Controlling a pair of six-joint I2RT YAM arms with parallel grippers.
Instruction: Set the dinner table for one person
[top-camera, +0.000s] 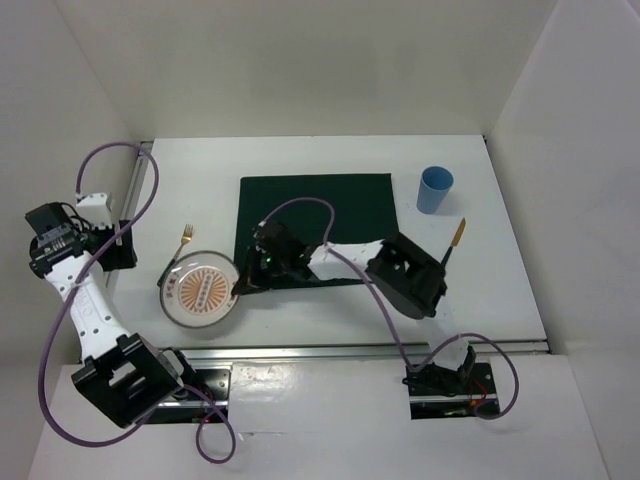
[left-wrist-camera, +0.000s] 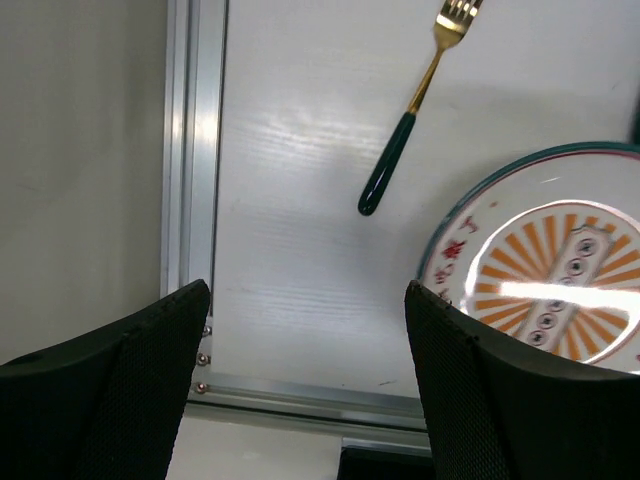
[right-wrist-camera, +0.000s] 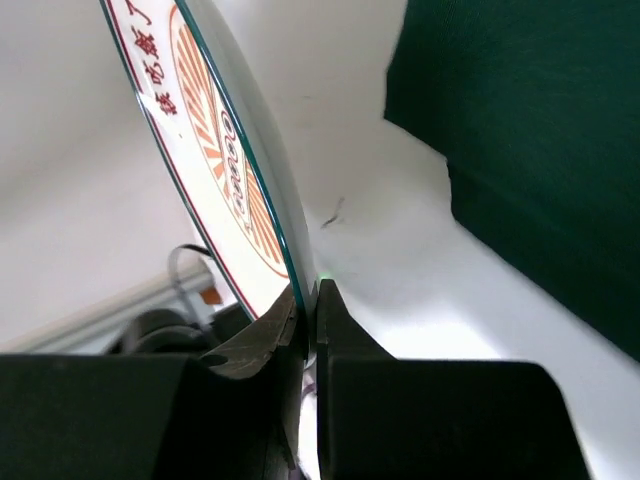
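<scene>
Top external view: the big white dinner table fills the middle of the frame, with silver rails along its left and near edges. A dark green cloth lies flat in the middle of it. Low and left of the cloth sits a round plate with orange stripes. The right gripper reaches over the cloth's lower left corner and pinches the plate's right rim. In the right wrist view its jaws are squeezed tight on the thin edge. A fork with a dark green handle lies just up and left of the plate, not touching it. A blue cup stands at the upper right, and a knife lies just below it. The left gripper hangs by the table's left rail, jaws wide apart, with nothing between them.
</scene>
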